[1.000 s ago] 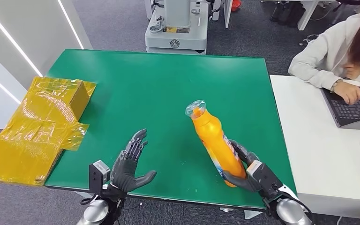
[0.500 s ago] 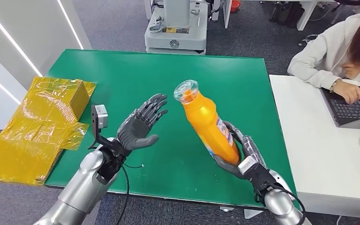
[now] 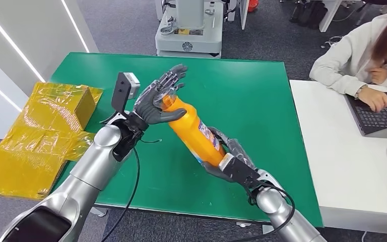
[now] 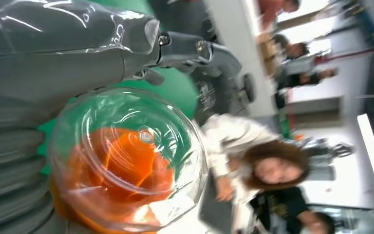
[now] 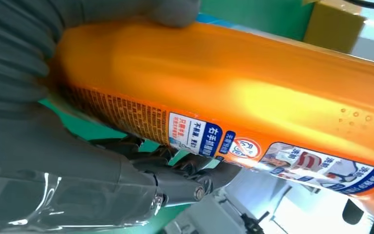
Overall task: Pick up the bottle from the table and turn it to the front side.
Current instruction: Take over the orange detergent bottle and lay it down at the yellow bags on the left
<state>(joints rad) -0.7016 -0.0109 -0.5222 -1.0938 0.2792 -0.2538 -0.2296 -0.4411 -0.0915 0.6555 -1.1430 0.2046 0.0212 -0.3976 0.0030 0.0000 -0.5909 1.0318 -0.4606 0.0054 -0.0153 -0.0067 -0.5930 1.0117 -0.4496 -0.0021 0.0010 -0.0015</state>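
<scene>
our right hand [image 3: 232, 164] grips base of orange plastic bottle with clear cap [image 3: 194, 130], held tilted above green bench [image 3: 242, 85]. left hand [image 3: 157, 98] cups cap end, thumb under neck, fingers spread. risks: smooth plastic slipping during twist; uneven pull dropping bottle.

- Right hand [image 3: 229, 164] has raised the bottle [image 3: 194, 128] off the bench [image 3: 262, 96], tilting it leftward.
- Left hand [image 3: 156, 101] has risen from the near edge to meet the bottle's capped end.
</scene>
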